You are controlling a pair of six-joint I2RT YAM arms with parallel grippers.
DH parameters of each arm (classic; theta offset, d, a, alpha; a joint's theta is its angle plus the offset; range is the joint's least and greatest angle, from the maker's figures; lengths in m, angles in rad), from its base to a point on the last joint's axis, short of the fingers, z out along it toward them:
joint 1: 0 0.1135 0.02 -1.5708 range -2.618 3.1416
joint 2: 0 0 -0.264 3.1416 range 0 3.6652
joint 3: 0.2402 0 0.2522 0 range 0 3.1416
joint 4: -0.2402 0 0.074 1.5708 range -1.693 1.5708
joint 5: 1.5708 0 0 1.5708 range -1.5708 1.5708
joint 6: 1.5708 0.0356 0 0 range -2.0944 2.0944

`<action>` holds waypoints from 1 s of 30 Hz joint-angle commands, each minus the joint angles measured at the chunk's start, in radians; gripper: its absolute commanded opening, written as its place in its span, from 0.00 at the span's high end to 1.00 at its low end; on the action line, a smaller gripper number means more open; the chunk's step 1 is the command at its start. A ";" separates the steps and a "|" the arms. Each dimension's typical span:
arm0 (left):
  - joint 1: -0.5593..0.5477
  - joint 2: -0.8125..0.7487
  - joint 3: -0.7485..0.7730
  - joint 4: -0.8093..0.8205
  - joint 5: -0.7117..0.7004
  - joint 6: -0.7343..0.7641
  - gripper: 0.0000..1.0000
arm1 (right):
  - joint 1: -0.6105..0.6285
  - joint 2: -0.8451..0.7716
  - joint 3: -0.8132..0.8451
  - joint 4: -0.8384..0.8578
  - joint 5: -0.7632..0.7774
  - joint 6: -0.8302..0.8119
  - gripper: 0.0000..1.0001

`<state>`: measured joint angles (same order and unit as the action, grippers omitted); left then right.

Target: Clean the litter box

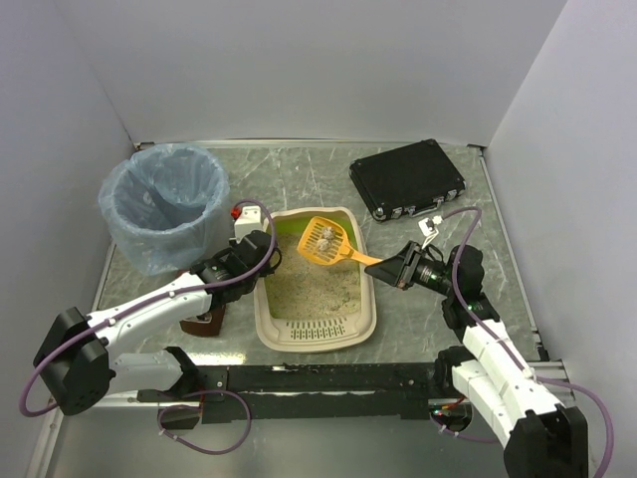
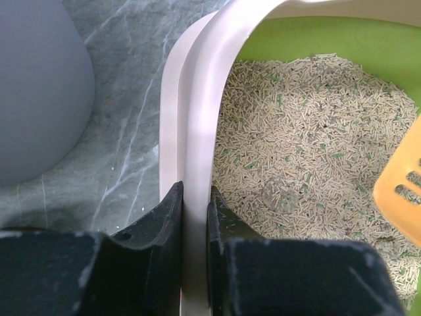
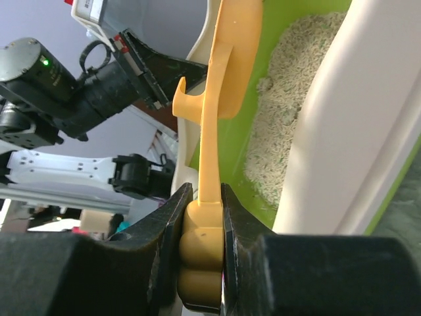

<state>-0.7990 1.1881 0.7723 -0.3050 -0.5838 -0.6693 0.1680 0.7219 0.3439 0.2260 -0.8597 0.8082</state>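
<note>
The beige litter box point(image 1: 366, 299) with a lime-green inner wall and sandy granules sits mid-table; it also shows in the left wrist view point(image 2: 197, 118) and the right wrist view point(image 3: 355, 131). My left gripper point(image 1: 261, 251) point(image 2: 195, 204) is shut on the box's left rim. My right gripper point(image 1: 390, 267) point(image 3: 200, 204) is shut on the handle of an orange slotted scoop point(image 1: 328, 242) point(image 3: 227, 72), held above the box's far end with two grey clumps in it. Another grey clump point(image 2: 279, 195) lies in the granules.
A round bin with a blue bag point(image 1: 164, 204) stands at the far left. A black case point(image 1: 408, 179) lies at the far right. A white device with a red part point(image 1: 244, 217) sits on my left gripper. A brown object point(image 1: 204, 324) lies under my left arm.
</note>
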 commanded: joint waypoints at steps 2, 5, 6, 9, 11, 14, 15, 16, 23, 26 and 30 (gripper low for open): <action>-0.002 -0.084 0.045 0.158 0.025 -0.059 0.76 | 0.007 0.071 -0.006 0.127 -0.065 0.150 1.00; -0.002 -0.100 0.045 0.138 0.042 -0.050 0.56 | 0.005 0.073 0.021 0.079 -0.035 0.155 1.00; -0.002 -0.108 0.041 0.141 0.058 -0.044 0.44 | 0.005 0.071 0.052 0.020 -0.016 0.151 1.00; -0.002 -0.142 0.024 0.170 0.087 -0.001 0.27 | 0.005 0.082 0.125 -0.084 0.027 0.138 1.00; -0.002 -0.151 0.027 0.146 0.072 0.001 0.19 | 0.005 0.103 0.150 -0.099 0.001 0.158 1.00; -0.002 -0.172 0.024 0.110 0.071 0.004 0.03 | 0.007 0.122 0.153 -0.011 -0.053 0.226 1.00; -0.002 -0.182 0.018 0.119 0.102 0.017 0.01 | 0.007 0.126 0.158 -0.001 -0.058 0.250 1.00; -0.002 -0.192 0.010 0.125 0.119 0.025 0.01 | 0.007 0.128 0.162 0.004 -0.062 0.261 1.00; -0.002 -0.341 -0.088 0.116 0.144 0.019 0.01 | 0.025 0.151 0.167 0.183 -0.041 0.439 1.00; -0.002 -0.398 -0.126 0.092 0.134 -0.022 0.01 | 0.054 0.163 0.211 0.181 -0.030 0.460 1.00; -0.002 -0.459 -0.175 0.078 0.140 -0.072 0.01 | 0.111 0.181 0.311 0.073 0.007 0.410 1.00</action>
<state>-0.7982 0.7841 0.6365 -0.2108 -0.4633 -0.6865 0.2283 0.8948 0.5175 0.2897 -0.8764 1.2114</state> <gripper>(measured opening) 0.993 0.275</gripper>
